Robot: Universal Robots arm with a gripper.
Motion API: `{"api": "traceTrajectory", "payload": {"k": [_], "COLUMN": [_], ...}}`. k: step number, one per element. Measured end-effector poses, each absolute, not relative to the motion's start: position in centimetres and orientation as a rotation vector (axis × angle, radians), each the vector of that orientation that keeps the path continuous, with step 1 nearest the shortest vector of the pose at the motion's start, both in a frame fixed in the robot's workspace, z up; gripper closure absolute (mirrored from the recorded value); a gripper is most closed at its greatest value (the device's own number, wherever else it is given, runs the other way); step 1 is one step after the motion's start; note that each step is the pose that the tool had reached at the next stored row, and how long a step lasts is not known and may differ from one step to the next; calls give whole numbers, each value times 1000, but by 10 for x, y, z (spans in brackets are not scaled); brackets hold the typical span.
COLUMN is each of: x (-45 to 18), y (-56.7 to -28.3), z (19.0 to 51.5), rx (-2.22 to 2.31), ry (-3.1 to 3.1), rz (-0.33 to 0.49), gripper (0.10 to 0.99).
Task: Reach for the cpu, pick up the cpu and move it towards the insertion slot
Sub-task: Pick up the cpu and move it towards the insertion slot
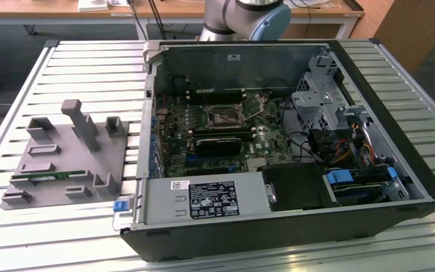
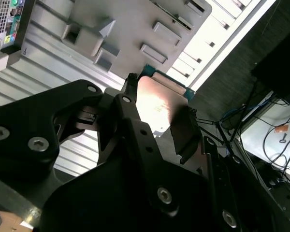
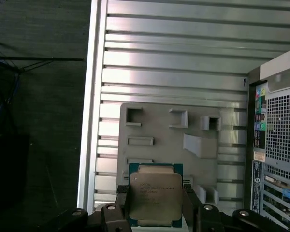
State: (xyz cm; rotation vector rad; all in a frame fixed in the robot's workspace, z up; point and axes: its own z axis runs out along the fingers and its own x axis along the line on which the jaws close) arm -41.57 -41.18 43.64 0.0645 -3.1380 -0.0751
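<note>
Between the two black fingers (image 2: 186,130) of the gripper (image 3: 153,205), the small flat square cpu (image 3: 152,192) with its silver metal top and greenish rim is being held, the fingers clamping two of its opposite edges in both wrist views. In the second wrist view the cpu (image 2: 157,104) is catching the light on its metal face. Behind it, in the first wrist view, the grey moulded fixture (image 3: 183,140) with raised blocks and pockets is lying on the silver slatted table (image 3: 174,58). In the exterior view that fixture (image 1: 59,164) is sitting at the exterior view's left, carrying a long thin green memory stick (image 1: 47,175). Just beside the fixture, the open black computer case (image 1: 353,226) is lying on its side. The insertion slot (image 1: 224,117), a square socket with a shiny metal frame and dark centre, is showing on the board inside that case, well apart from the fixture. The grey and blue arm (image 1: 248,17) is rising behind the case.
</note>
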Motion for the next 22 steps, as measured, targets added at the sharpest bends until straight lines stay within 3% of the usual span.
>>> {"api": "traceTrajectory", "payload": {"k": [22], "x": [-366], "y": [-412], "z": [436], "rx": [65], "ry": [-3138], "rz": [-75], "gripper": [557]}}
